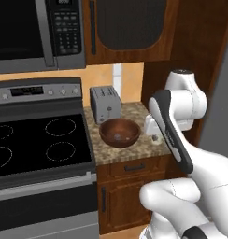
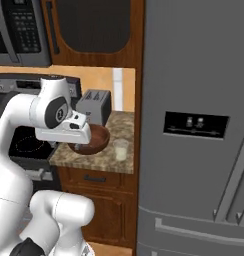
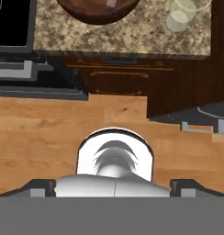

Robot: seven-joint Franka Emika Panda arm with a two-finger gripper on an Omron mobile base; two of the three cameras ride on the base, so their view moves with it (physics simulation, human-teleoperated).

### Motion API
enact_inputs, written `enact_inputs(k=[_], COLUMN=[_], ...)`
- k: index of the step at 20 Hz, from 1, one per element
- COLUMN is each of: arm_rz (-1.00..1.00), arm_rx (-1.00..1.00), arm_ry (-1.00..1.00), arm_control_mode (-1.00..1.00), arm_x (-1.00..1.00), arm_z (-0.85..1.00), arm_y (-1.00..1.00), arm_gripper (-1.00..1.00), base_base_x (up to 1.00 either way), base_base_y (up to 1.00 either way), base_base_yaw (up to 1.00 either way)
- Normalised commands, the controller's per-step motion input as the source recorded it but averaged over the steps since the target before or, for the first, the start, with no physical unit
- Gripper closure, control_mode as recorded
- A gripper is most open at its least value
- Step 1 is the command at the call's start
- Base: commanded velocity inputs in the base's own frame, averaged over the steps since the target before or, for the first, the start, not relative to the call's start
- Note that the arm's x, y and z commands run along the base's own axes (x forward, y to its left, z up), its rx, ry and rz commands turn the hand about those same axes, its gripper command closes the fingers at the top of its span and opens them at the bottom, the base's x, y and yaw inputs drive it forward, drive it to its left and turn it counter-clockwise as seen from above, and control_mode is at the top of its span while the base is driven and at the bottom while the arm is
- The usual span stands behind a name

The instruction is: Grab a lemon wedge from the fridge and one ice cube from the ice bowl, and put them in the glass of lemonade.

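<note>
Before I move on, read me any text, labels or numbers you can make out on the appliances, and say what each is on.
No text can be read.
Microwave keypad: button markings, too small and blurred.
Stove back panel: a dark display strip with faint marks, unreadable.
Fridge dispenser panel: two small pale icons, no legible words.
Toaster, wooden bowl and glass: no markings seen.

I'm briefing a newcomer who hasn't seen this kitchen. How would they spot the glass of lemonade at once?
Find the tall grey fridge; left of it is a short speckled granite counter. The glass of lemonade stands near its front edge, closest to the fridge. It is small, clear and pale, unlike the wide brown ice bowl and grey toaster beside it.
</note>
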Motion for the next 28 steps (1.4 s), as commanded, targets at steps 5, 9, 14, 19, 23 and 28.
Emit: enact_inputs(k=[5, 9, 14, 19, 23, 28], arm_rz=[0.0, 0.0, 0.0, 0.0, 0.0, 0.07], arm_rx=[0.0, 0.0, 0.02, 0.0, -0.01, -0.04], arm_ry=[0.0, 0.0, 0.0, 0.04, 0.06, 0.12], arm_control_mode=[1.0, -1.0, -1.0, -1.0, -1.0, -1.0], arm_x=[0.0, 0.17, 0.45, 0.87, 1.0, 0.93], arm_z=[0.0, -0.4, -0.79, -0.57, -0.42, -0.06], arm_y=[0.0, 0.23, 0.35, 0.59, 0.42, 0.01], arm_gripper=[-1.0, -1.0, -1.0, -1.0, -1.0, -1.0], base_base_x=[0.59, 0.13, 0.0, 0.0, 0.0, 0.0], base_base_y=[0.08, 0.07, 0.0, 0.0, 0.0, 0.0], base_base_yaw=[0.0, 0.0, 0.0, 0.0, 0.0, 0.0])
